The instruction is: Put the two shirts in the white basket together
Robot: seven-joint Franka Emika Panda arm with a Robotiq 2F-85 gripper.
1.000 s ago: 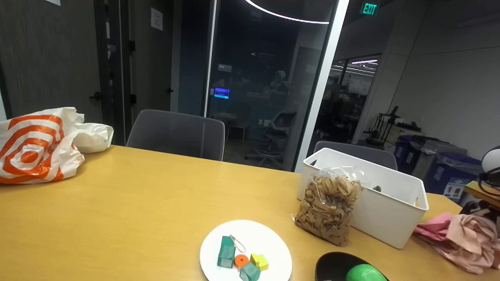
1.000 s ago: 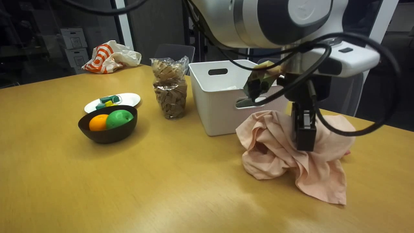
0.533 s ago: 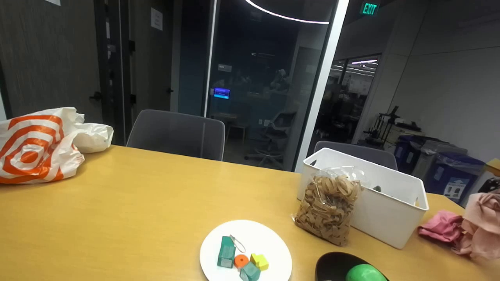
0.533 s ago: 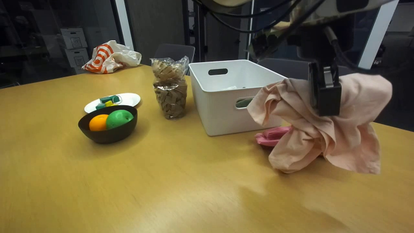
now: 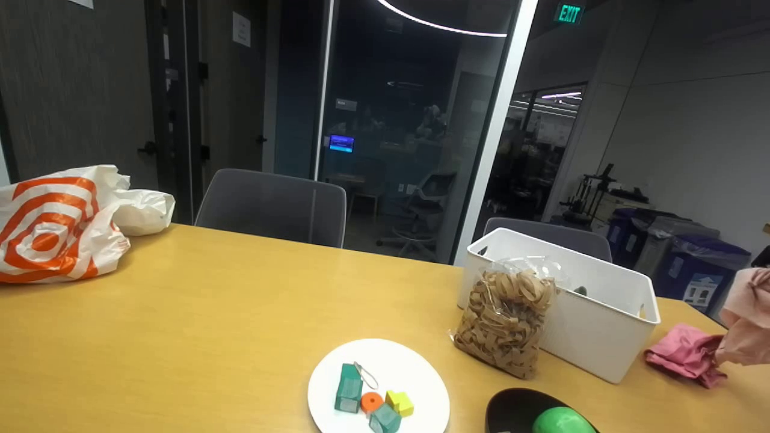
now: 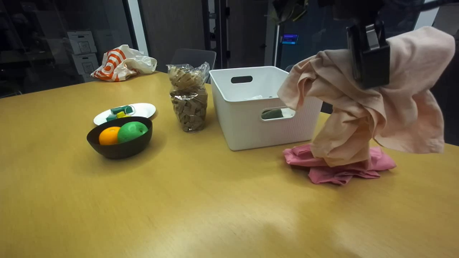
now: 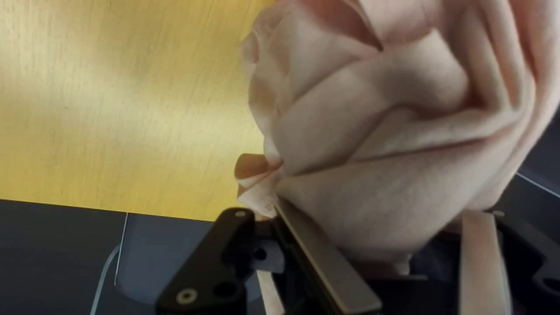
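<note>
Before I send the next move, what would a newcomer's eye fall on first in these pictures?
Probably the pale pink shirt, hanging in folds from the gripper above the table and filling much of the wrist view. Next might be the brighter pink shirt, crumpled on the table near the white basket. After those, the white bag with orange rings stands out at the table's far edge in an exterior view.

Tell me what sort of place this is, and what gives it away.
Probably an office meeting room: grey chairs stand along the far side of a wood-grained table, with a glass wall behind and a lit green EXIT sign.
</note>
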